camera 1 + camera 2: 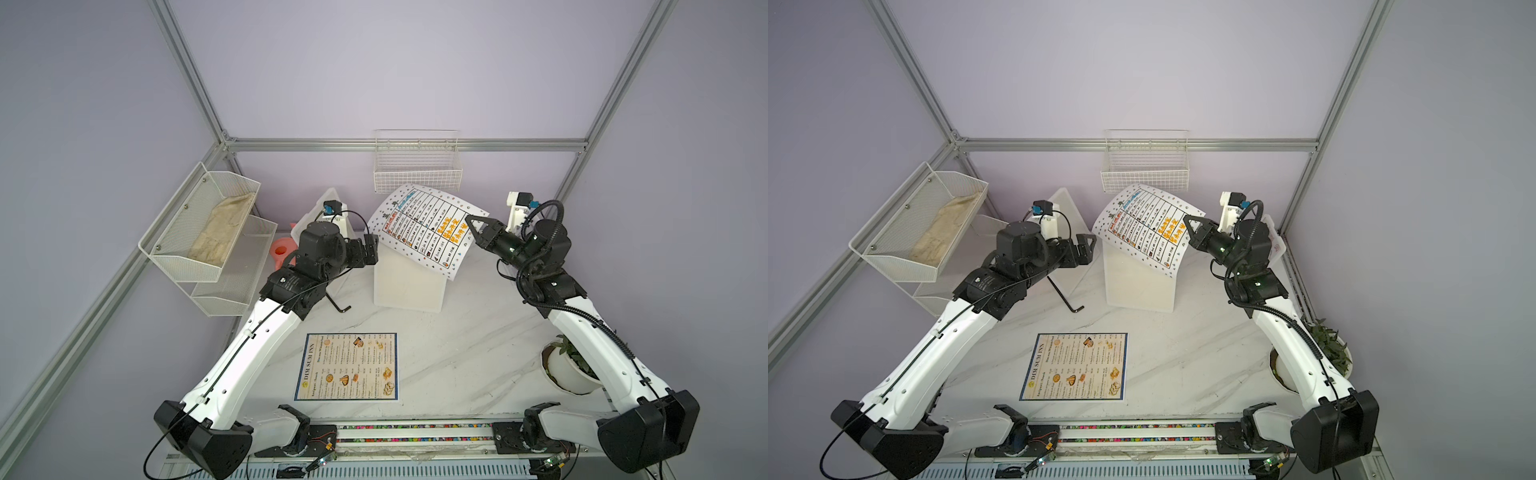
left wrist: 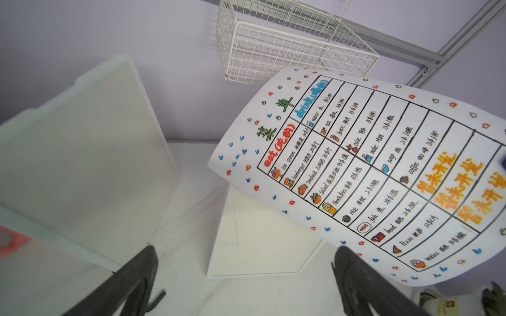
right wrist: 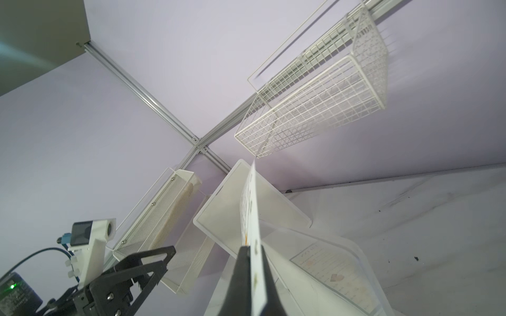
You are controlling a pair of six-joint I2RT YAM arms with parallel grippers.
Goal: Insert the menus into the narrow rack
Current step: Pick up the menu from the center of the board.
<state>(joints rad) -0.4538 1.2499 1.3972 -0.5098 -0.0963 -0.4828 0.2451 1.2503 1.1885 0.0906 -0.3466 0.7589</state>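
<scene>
Over the narrow white rack (image 1: 409, 286) at mid-worktop (image 1: 478, 332), the dotted white table sheet (image 1: 424, 226) hangs tilted and curled, pinched at one edge by the right end effector (image 1: 471, 219). We cannot tell whether sheet and rack touch. We log the left end effector (image 2: 243, 251) spread wide, holding nothing, just beside the rack. The DIM SUM INN menu (image 1: 348, 366) lies flat on the worktop near the front, well apart from both.

- dotted table sheet (image 2: 356, 177), clamped in the right gripper (image 1: 471, 222), is showing "eat", "drink", "ice cream", "salad", "Pizza", "coffee".
- dark-bordered menu (image 1: 348, 366), flat well in front of that gripper, is reading "DIM SUM INN".
</scene>
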